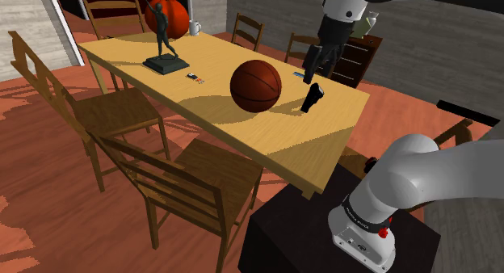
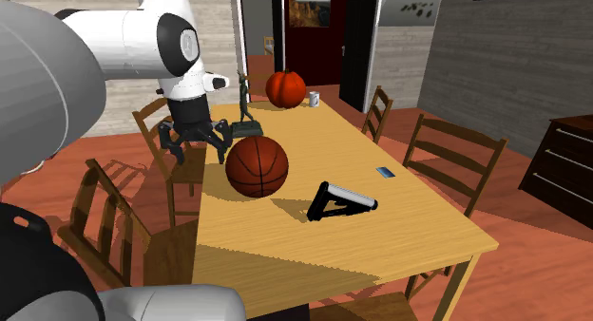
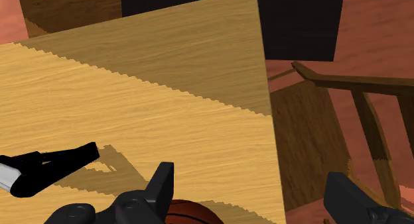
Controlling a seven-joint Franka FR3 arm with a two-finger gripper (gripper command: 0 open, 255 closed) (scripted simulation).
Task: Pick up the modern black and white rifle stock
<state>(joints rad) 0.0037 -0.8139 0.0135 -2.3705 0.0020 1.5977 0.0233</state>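
Where the hand (image 1: 321,69) (image 2: 197,146) (image 3: 255,189) hangs: in the air above the worktop (image 1: 202,102) (image 2: 399,224) (image 3: 133,90), over its edge, touching nothing.
Hand's state: released, with the two black fingers (image 3: 162,183) spread wide and only air between them.
Rifle stock (image 1: 312,98) (image 2: 340,201) (image 3: 40,169): black with a pale strip. It lies on the worktop, lower than the hand and off to one side, outside the gap between the fingers and clear of both.
Basketball (image 1: 256,86) (image 2: 257,165) (image 3: 186,213): brown, resting on the worktop below the hand, near the stock but apart from it.
Chair (image 3: 358,103): wooden, beneath the hand, just past the worktop's edge.
Statue (image 1: 164,37) (image 2: 245,105), red ball (image 1: 165,17) (image 2: 285,88), white mug (image 1: 195,27) (image 2: 314,99): at the worktop's other end, well away from the hand.
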